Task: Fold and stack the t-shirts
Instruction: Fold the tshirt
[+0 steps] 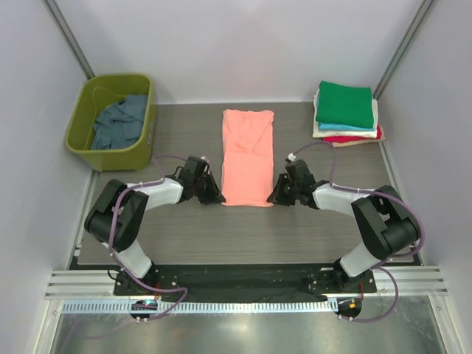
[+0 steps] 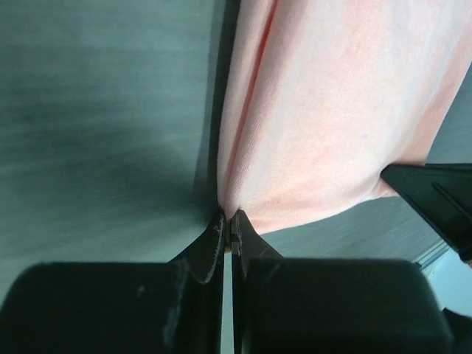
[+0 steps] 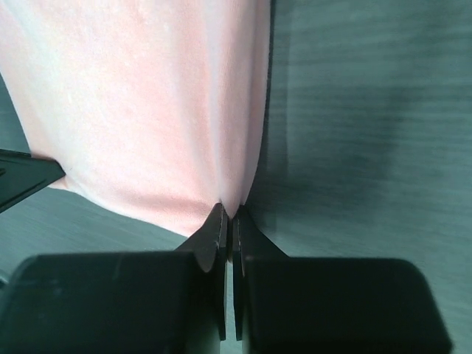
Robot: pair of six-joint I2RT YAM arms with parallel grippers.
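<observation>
Leaving a slate-blue t-shirt crumpled in the olive tub far left, I have my left gripper and right gripper each pinching a near corner of the salmon-pink t-shirt, a half-folded strip mid-table, with folded t-shirts stacked far right.

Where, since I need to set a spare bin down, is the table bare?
Bare wood lies between the olive tub and the pink t-shirt, between that t-shirt and the folded stack, and on the table this side of the t-shirt. Crowded: the t-shirt's near corners, pinched by the left gripper and right gripper.
</observation>
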